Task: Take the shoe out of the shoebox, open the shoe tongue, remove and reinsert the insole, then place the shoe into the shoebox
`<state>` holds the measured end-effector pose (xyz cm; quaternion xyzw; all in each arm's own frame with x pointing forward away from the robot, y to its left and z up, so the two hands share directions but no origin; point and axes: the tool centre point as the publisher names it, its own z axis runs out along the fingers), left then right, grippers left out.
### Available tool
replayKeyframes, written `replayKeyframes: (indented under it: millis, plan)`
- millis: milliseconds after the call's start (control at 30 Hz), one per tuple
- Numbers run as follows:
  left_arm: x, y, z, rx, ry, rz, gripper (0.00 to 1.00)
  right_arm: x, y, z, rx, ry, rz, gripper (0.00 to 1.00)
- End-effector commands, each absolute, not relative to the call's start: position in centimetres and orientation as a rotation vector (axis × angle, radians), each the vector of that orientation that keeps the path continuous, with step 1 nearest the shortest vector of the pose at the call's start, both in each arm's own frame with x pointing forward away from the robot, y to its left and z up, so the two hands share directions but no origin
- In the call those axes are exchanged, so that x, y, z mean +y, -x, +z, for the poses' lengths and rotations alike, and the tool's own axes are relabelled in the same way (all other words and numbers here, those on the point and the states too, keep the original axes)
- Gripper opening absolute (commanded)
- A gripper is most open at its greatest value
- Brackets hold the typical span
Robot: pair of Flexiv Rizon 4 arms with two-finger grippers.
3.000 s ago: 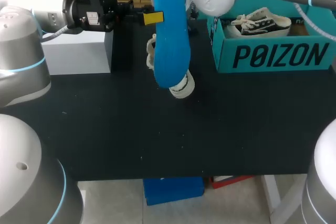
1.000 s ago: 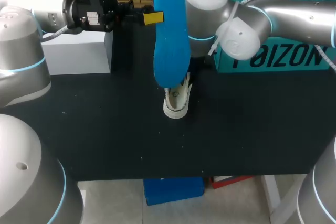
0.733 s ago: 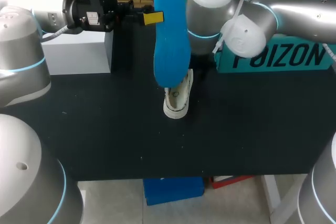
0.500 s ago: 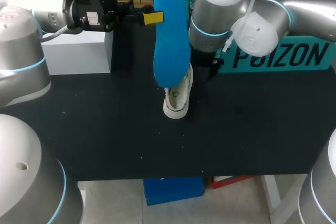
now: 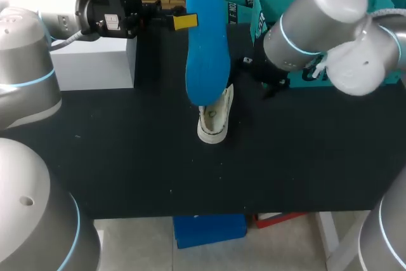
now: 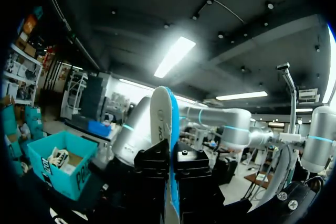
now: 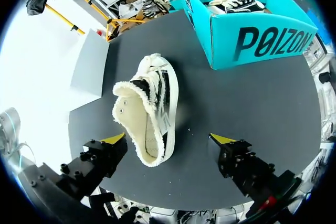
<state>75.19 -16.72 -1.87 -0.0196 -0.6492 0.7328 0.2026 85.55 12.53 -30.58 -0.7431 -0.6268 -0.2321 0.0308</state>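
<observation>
A: Two things: grip states, shoe (image 7: 149,108) location?
B: Left gripper (image 5: 185,21) clamped on blue insole (image 5: 207,42), held upright. Right gripper (image 7: 168,139) spread wide, holding nothing; shoe on table (image 7: 252,108) just ahead of it, not touching. Shoebox (image 7: 247,30) farther ahead.

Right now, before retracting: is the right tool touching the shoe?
Apart. Right wrist view: the shoe lies on the table, clear of the open right tool.
</observation>
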Motion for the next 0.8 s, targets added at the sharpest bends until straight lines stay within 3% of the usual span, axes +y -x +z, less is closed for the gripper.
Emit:
replayKeyframes:
  millis: [33, 333, 800]
  plan:
    - [-16.8, -75.0, -1.9, -1.815, 0.051, 2.049, 0.0, 11.3, -85.1, -30.4, -1.793, 2.032, -0.957, 1.0]
    - [-16.8, -75.0, -1.9, -1.815, 0.051, 2.049, 0.0, 11.4, -85.3, -28.3, -1.646, 1.83, -1.136, 1.0]
    - [-16.8, -75.0, -1.9, -1.815, 0.051, 2.049, 0.0, 11.6, -85.3, -28.0, -1.682, 1.847, -1.125, 1.0]
